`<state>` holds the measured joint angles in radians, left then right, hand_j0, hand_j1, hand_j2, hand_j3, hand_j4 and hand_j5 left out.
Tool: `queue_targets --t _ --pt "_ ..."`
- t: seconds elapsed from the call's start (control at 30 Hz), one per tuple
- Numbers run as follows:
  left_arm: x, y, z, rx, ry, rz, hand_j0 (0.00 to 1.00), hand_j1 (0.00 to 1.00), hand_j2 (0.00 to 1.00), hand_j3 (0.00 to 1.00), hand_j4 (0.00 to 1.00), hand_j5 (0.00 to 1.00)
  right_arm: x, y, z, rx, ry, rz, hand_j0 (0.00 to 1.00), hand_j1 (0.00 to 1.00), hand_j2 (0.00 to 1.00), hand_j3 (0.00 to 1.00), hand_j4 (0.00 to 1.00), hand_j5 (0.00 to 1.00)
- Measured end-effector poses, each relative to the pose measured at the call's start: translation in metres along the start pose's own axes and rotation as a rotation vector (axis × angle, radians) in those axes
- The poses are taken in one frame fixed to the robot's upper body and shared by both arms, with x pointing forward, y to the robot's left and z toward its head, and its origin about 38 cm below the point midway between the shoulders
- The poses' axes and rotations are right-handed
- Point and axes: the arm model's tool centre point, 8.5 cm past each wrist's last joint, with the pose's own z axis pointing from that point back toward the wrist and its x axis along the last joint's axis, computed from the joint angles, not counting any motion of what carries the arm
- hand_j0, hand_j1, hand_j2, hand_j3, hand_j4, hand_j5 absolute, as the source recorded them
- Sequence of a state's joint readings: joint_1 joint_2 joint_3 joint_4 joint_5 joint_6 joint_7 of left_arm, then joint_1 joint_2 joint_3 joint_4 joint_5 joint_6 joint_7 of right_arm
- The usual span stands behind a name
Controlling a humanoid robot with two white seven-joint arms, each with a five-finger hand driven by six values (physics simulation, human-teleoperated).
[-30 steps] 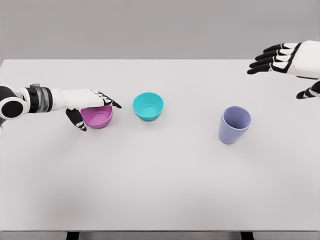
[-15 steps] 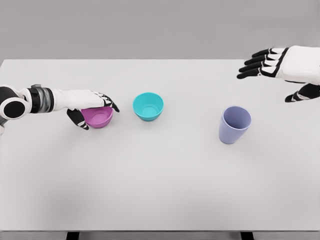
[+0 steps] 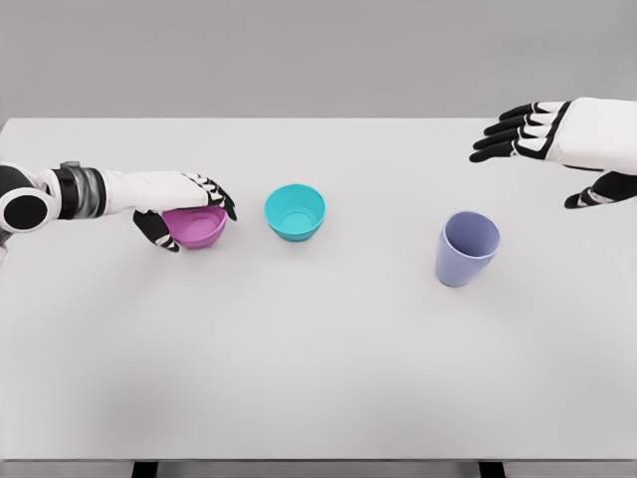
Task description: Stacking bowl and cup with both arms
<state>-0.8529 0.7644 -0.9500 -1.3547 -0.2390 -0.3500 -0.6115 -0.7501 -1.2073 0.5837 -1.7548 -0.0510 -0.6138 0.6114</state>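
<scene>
A pink bowl [image 3: 203,231] stands at the left of the white table [image 3: 318,368]. My left hand [image 3: 195,221] is shut on it, fingers curled over its far rim and the thumb against its near left wall. To its right sits a teal bowl [image 3: 295,211], apart from the hand. A lavender cup [image 3: 466,249] stands upright at the right. My right hand [image 3: 528,171] hovers open above and to the right of the cup, fingers spread and pointing left, touching nothing.
The table's far edge runs just behind the right hand. Bare table surface stretches across the whole near half, and between the teal bowl and the cup.
My left hand's fingers have closed over the pink bowl, which has shifted slightly up and to the right. The right hand has moved left and a little down.
</scene>
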Motion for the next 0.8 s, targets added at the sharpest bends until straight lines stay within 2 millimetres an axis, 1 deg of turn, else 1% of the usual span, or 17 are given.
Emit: queue_targets --t 0.13,0.17,0.3,0.4,0.47,0.57,0.8 --pt "0.006 0.005 0.001 0.009 -0.009 -0.015 0.71 0.71 0.71 0.71 0.71 0.71 -0.001 0.003 0.002 0.009 0.006 -0.005 1.00 1.00 1.00 1.00 1.00 1.00" --pt "0.008 0.011 0.002 0.018 -0.011 -0.027 0.71 0.71 0.71 0.71 0.71 0.71 -0.001 0.003 0.006 0.017 0.015 -0.004 1.00 1.00 1.00 1.00 1.00 1.00" --pt "0.012 0.021 0.005 0.033 -0.015 -0.053 0.71 0.71 0.71 0.71 0.71 0.71 -0.003 0.001 0.015 0.034 0.042 0.003 1.00 1.00 1.00 1.00 1.00 1.00" --pt "0.015 0.027 0.007 0.040 -0.018 -0.067 0.71 0.71 0.71 0.71 0.71 0.71 -0.003 0.003 0.016 0.039 0.045 0.001 1.00 1.00 1.00 1.00 1.00 1.00" --pt "0.016 0.029 0.007 0.043 -0.020 -0.074 0.71 0.71 0.71 0.71 0.71 0.71 -0.003 0.010 0.015 0.050 0.041 -0.016 1.00 1.00 1.00 1.00 1.00 1.00" --pt "0.019 0.035 0.008 0.051 -0.023 -0.087 0.71 0.71 0.71 0.71 0.71 0.71 -0.003 0.012 0.015 0.054 0.041 -0.021 1.00 1.00 1.00 1.00 1.00 1.00" --pt "0.025 0.043 0.006 0.061 -0.040 -0.110 0.71 0.71 0.71 0.71 0.71 0.71 -0.003 0.010 0.015 0.050 0.041 -0.018 1.00 1.00 1.00 1.00 1.00 1.00"
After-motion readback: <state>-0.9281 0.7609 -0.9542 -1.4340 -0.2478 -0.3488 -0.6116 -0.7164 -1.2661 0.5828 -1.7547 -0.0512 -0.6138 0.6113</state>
